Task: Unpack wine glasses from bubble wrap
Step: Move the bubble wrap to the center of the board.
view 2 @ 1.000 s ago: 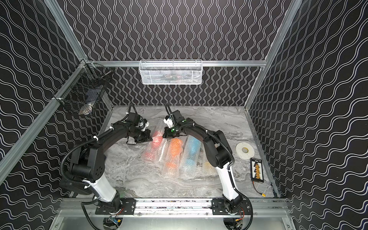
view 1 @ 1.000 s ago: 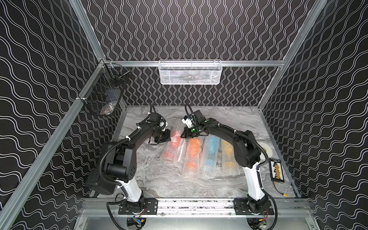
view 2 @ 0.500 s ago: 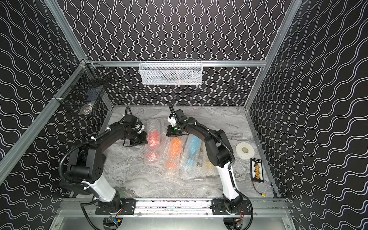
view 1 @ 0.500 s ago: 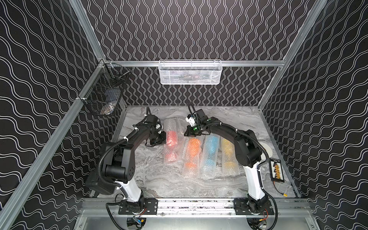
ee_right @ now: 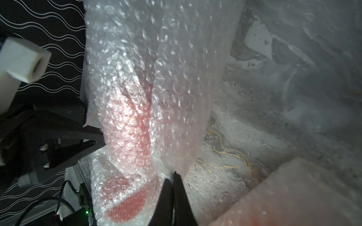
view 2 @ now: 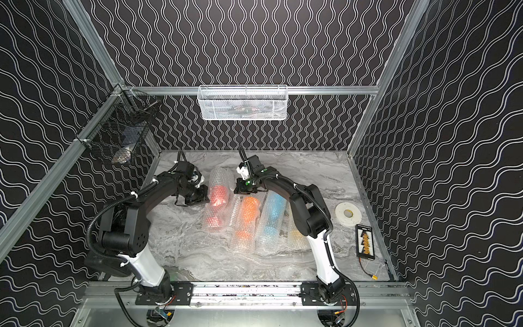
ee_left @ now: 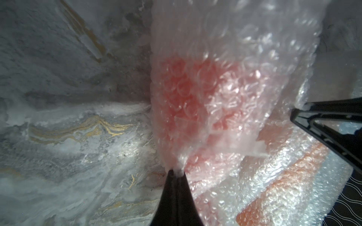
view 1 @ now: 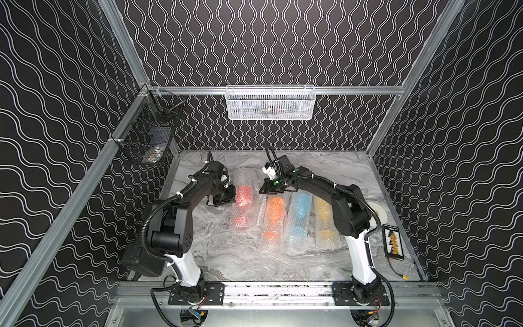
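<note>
Red goblet's [view 1: 243,196] bubble wrap [view 1: 244,177] now straighter between left tool [ee_left: 175,173] and right tool [ee_right: 174,175], both seemingly clamped onto it.

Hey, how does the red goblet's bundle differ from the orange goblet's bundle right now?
The red bundle has its wrap pinched on opposite sides by the left claw and the right claw; the orange bundle is untouched. The red bundle reaches farther back; the orange bundle lies nearer the front, beside the blue bundle. Both lie lengthwise, fully wrapped.

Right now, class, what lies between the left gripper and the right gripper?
The red wine glass, rolled in bubble wrap, seen in both top views. The left gripper and right gripper each pinch that wrap.
</note>
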`<move>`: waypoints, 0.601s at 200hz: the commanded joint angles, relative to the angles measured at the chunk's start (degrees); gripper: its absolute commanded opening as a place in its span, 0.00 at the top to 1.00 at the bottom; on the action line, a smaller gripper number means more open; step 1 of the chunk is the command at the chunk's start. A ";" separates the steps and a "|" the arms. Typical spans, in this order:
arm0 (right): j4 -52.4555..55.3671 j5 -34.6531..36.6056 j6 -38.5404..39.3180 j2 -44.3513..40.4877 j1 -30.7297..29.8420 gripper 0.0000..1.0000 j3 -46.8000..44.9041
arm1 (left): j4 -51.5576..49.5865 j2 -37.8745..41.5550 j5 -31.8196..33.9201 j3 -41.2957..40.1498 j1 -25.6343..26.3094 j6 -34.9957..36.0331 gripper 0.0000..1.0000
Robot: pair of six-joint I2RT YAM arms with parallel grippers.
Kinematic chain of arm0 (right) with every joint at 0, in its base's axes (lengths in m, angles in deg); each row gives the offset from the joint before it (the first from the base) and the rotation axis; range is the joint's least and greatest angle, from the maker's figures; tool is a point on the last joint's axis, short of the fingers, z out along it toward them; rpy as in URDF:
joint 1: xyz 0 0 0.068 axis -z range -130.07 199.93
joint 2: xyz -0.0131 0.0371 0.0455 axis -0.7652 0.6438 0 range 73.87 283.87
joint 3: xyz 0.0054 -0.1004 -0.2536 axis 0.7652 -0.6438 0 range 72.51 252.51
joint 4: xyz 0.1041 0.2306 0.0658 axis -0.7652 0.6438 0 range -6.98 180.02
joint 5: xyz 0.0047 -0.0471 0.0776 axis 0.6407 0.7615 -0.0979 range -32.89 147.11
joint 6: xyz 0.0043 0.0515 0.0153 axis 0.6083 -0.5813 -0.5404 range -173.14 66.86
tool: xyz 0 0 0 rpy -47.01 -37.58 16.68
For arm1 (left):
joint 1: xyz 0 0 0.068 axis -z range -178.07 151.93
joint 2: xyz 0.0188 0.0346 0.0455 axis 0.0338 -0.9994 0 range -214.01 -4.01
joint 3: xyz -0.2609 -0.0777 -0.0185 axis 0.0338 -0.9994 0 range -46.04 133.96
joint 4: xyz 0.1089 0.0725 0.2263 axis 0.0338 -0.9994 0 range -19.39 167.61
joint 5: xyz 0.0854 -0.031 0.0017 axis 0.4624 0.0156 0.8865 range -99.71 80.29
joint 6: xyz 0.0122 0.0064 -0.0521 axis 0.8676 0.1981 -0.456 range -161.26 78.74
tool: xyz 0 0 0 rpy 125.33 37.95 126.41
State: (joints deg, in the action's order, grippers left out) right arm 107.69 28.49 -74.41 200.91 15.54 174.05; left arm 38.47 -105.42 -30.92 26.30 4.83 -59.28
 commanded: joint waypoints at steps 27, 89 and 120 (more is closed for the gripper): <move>-4.98 -0.45 -3.35 4.67 -0.06 0.95 5.87 | 0.29 -3.03 0.44 4.63 -2.61 -2.19 1.00; -8.95 1.75 -5.34 13.73 0.03 0.94 17.63 | 0.59 -9.66 1.69 12.93 -5.35 -3.73 1.00; -10.89 2.17 -6.40 18.90 0.03 0.94 24.08 | 0.82 -14.26 2.58 17.41 -5.79 -3.91 1.00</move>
State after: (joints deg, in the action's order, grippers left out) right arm 100.26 29.67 -79.35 217.00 15.58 194.39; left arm 39.28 -116.94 -29.11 40.99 -0.81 -62.52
